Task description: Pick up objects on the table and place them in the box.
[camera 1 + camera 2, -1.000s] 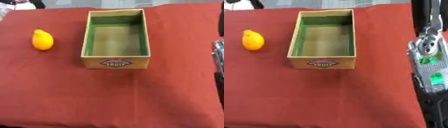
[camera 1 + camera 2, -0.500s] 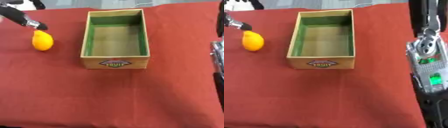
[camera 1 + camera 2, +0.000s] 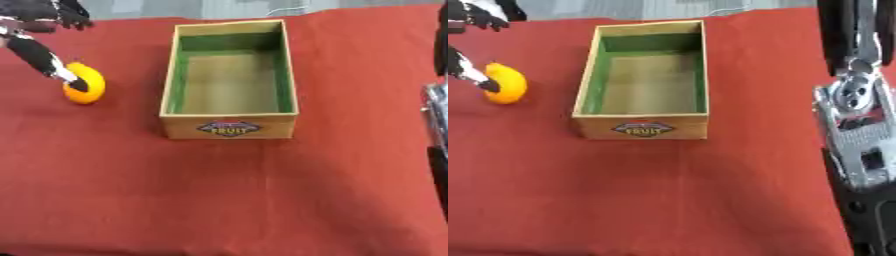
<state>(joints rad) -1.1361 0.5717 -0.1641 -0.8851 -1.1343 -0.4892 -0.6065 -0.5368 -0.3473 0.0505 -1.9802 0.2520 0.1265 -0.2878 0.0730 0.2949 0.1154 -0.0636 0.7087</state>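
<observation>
Nearing the orange fruit (image 3: 85, 83), the left hand (image 3: 39, 52) reaches from above-left.

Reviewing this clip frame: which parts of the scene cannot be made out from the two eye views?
- Left robot hand: cut off by the upper left corner in both views, so not all of it can be seen; one finger reaches toward the fruit.
- Right robot hand: cannot be made out in either view; only the arm can, at the right edge.
- Box: its near wall hides the nearest strip of the floor.
- Box label: small print blurred.
</observation>
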